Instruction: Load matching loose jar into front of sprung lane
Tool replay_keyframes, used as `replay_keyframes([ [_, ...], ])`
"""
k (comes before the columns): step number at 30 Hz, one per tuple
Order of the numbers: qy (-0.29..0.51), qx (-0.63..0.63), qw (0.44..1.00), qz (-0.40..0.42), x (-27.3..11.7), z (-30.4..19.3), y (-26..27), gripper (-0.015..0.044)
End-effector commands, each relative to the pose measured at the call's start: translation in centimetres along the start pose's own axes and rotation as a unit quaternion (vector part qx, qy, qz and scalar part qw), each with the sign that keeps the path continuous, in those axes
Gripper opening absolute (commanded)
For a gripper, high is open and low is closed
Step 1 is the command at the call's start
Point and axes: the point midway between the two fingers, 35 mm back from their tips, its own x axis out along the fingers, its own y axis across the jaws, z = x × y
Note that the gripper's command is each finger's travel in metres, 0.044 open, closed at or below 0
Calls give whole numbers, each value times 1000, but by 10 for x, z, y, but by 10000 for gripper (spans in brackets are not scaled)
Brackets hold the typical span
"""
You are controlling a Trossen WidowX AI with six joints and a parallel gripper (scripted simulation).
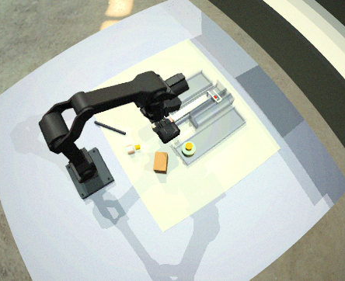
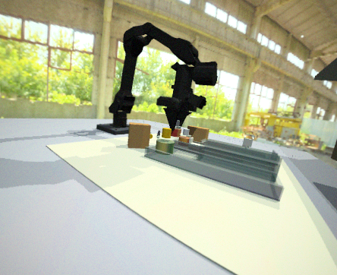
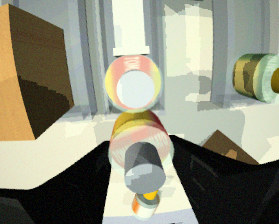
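Observation:
My gripper (image 3: 139,144) (image 2: 173,130) is shut on a red-and-yellow jar (image 3: 140,134) (image 2: 176,132) with a tall grey knob. The held jar is at the front end of the sprung lane, just in front of the lane jar (image 3: 134,60). It stands higher than the lane jar in the exterior view; whether the two touch is unclear. The lane jar has a pink-and-yellow top and a pale knob, and stands against the white pusher plate (image 3: 131,50). The hand hides the held jar in the top view. The low front stop is mostly hidden.
A green jar with a yellow knob (image 1: 189,147) (image 2: 166,132) stands in the side lane. A wooden block (image 1: 161,162) (image 2: 139,135) stands near the lane fronts; another block (image 3: 42,75) (image 2: 199,134) is opposite. A small white-and-orange jar (image 1: 130,149) (image 3: 144,206) and black rod (image 1: 109,128) lie nearer the base.

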Motion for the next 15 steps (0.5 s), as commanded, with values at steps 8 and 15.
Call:
replay_keyframes([
  [8, -14, -1, 1000, 2, -4, 13, 1, 0],
  [15, -15, -1, 1000, 2, -5, 16, 1, 0],
])
